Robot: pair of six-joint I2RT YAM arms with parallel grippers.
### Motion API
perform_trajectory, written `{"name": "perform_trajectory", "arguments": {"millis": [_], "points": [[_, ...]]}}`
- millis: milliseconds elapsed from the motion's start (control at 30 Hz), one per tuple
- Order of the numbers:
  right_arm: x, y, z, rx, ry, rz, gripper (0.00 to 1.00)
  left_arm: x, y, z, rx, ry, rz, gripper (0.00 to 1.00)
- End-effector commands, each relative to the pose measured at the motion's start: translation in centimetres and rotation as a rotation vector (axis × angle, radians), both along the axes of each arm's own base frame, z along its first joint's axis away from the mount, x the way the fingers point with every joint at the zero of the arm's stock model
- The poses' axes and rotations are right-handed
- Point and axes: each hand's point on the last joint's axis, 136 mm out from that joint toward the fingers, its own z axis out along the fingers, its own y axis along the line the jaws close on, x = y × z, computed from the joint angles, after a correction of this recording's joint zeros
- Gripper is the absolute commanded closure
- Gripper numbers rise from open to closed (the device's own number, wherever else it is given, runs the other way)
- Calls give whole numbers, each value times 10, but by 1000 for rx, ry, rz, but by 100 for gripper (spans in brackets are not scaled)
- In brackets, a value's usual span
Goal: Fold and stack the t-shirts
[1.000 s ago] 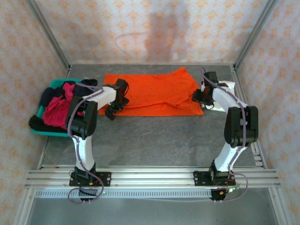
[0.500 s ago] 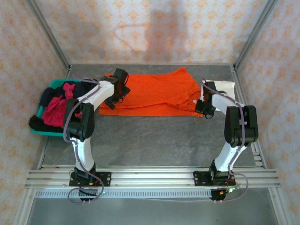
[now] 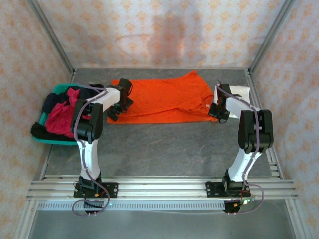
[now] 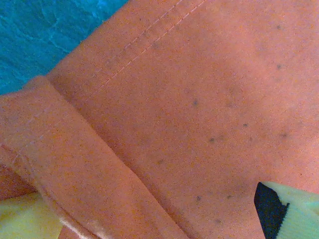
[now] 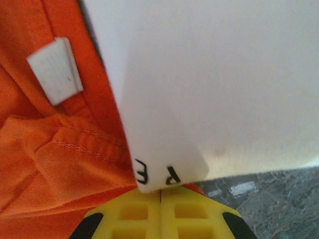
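Patterned wallpaper (image 3: 164, 30) closed in a grey stone-look table (image 3: 159, 149), with your two arms bolted to a metal rail (image 3: 159, 186) at the near edge.

The orange t-shirt (image 3: 164, 102) lay spread flat across the far middle of the table. At the far left sat a teal basket (image 3: 50, 141) heaped with a crimson-pink shirt (image 3: 60, 119) and a dark shirt (image 3: 52, 102). It stood just beside your left arm's elbow. A white t-shirt (image 3: 240, 91) lay at the far right, touching the orange one and crowding your right gripper (image 3: 219, 114).

Your left gripper (image 3: 114, 112) hung over the orange shirt's left end with its fingers spread wide and nothing between them. Its wrist view looked down on the shirt's folded bottom hem.

Your right gripper's yellow fingers were pressed tight together at the orange shirt's right edge, near the collar and its small white tag (image 5: 55, 69). White cloth with black lettering overlapped the fingertips, so you could not tell whether orange cloth was caught between them.

A second before, your left gripper had been at the shirt's near-left corner, and it had since moved slightly farther and left. Your right gripper had shifted slightly nearer and to the right. The orange shirt lay much as before.
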Motion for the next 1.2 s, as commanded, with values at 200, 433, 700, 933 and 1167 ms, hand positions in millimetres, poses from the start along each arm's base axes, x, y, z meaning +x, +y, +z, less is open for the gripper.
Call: {"name": "perform_trajectory", "arguments": {"millis": [200, 433, 700, 933, 1167], "points": [[-77, -9, -8, -6, 98, -130, 100, -87, 10, -27, 13, 119, 29, 3], [-120, -8, -13, 18, 145, -204, 100, -127, 9, -22, 12, 128, 15, 3], [-89, 3, 55, 78, -123, -118, 66, -117, 11, 40, 91, 7, -16, 1], [-75, 30, 85, 144, -232, -10, 56, -138, 26, 64, 105, -93, 111, 0], [-69, 41, 83, 150, -227, 13, 56, -137, 17, 36, 25, -42, 163, 25]]}}
